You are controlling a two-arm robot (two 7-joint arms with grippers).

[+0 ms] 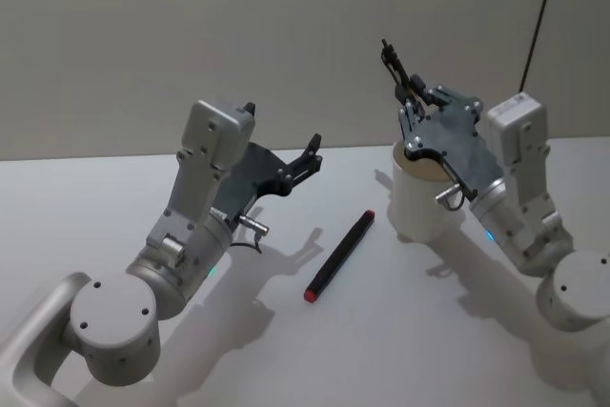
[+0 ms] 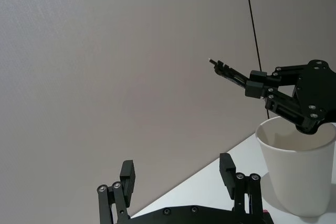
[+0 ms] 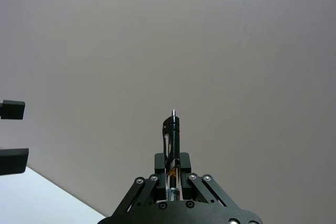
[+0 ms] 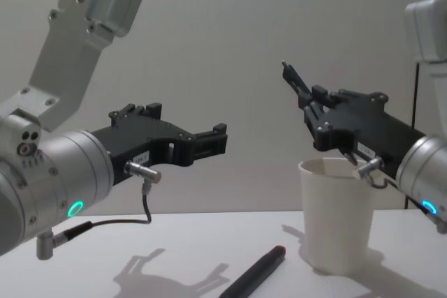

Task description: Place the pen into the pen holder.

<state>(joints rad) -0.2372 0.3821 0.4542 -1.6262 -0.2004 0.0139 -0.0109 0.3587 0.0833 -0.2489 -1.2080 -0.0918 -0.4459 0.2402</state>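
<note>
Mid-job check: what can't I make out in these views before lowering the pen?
Inside the pen holder: head view, the right gripper covers its mouth; chest view sees it side-on.
Black pen's lower end: right wrist view, buried between the gripper's fingers.
Red-ended marker on the table: chest view, bottom edge cuts off its near end.

White table (image 1: 57, 197) in the near ground, plain pale wall (image 1: 191, 26) behind. Flat near the table's middle, a black marker (image 1: 340, 254) with red ends, slanting from near left to far right. Up the wall at far right, a thin dark cable (image 1: 541, 16).
</note>
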